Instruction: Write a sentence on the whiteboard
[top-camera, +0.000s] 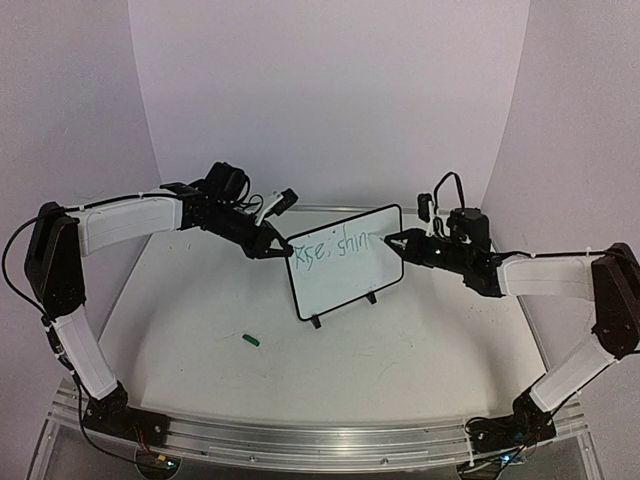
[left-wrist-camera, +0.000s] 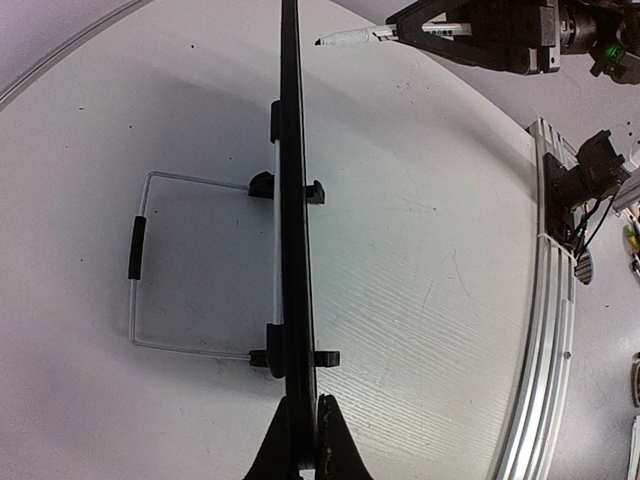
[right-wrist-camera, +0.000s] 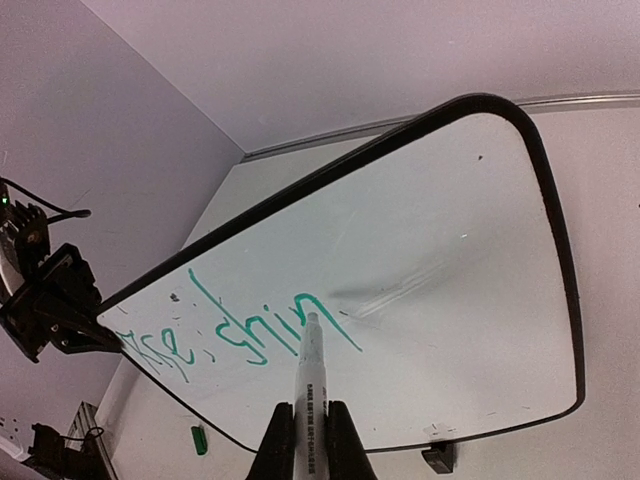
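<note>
Bearing the sentence (right-wrist-camera: 240, 345), unfinished at "Rise, shin", the whiteboard (top-camera: 345, 288) stands upright on the worktop (top-camera: 300, 375). The right pincer (right-wrist-camera: 307, 415) grips the marker (right-wrist-camera: 310, 370) tight, tip at the last letter; the left pincer (top-camera: 272, 247) clamps the whiteboard's edge. Next probably calls for a light closing "e".

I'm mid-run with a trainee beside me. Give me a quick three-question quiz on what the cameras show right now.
1. True or false: the left hand is shut on the edge of the whiteboard.
2. What is the right hand holding? A) a marker B) an eraser C) nothing
3. What colour is the sentence on the board?
Key: 1 true; 2 A; 3 green.
</note>
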